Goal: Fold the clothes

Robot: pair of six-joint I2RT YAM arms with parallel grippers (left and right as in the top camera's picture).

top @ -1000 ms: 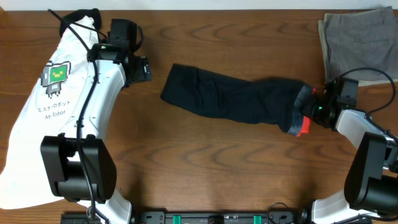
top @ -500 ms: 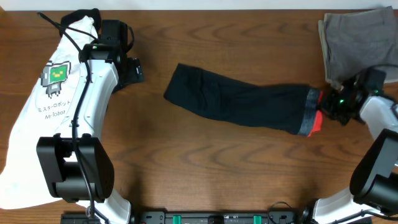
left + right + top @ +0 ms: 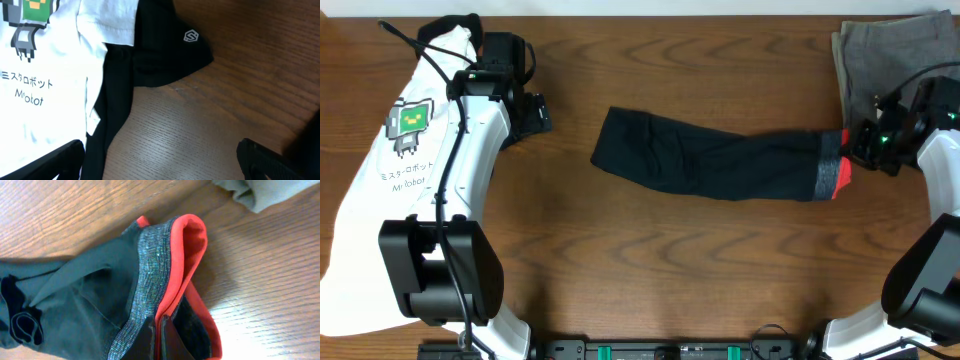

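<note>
Right gripper [image 3: 160,339] pinched shut on the coral-edged waistband [image 3: 152,275]. Trousers [image 3: 720,165] lay across the middle of the counter [image 3: 650,280], stretched flatter and drawn further right than a second before. The waistband now sat just below the grey folded trousers [image 3: 885,60]. Left gripper [image 3: 535,112] stood wide and empty beside the white T-shirt [image 3: 380,180], barely shifted.
</note>
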